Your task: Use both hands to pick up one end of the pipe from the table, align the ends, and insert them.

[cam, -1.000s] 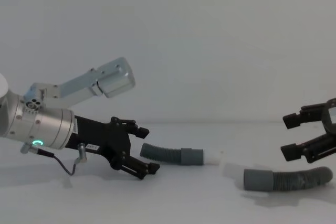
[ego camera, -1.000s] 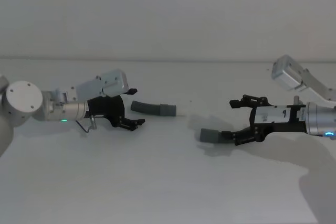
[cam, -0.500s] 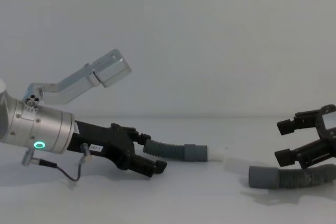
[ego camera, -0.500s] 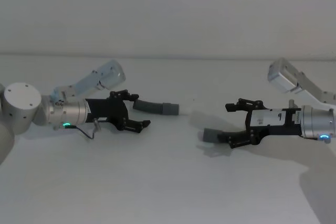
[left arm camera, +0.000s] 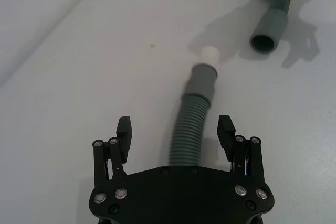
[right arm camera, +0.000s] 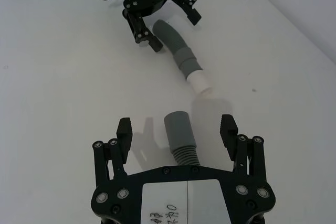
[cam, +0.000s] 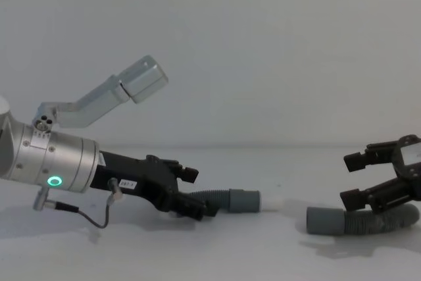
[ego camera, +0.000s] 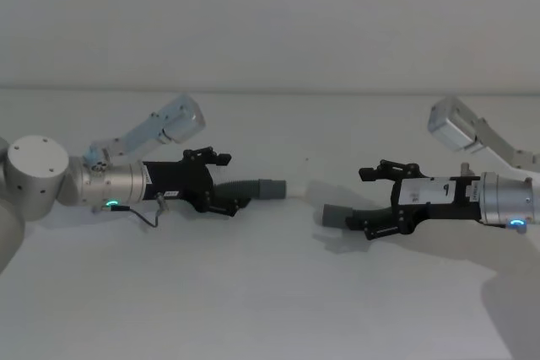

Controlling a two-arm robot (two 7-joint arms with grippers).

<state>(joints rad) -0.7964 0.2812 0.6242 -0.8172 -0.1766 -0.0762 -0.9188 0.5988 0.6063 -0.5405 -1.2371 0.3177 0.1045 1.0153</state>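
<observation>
Jaws of the left gripper (ego camera: pixel 229 183) and right gripper (ego camera: pixel 368 202) are spread wide, each straddling its own hose on the bench (ego camera: pixel 253 301), gripping nothing. The left hose (ego camera: pixel 253 187) and right hose (ego camera: pixel 336 217) lie apart. Next, I'd say: close, lift, align. The right hose's socket (left arm camera: pixel 270 27) holds nothing.

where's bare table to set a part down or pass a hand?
Free on the table: wide front strip nearest the robot, far strip toward the back edge. Crowded: the middle, where the open left gripper and right gripper straddle the left hose and right hose; narrow gap between cuffs.
</observation>
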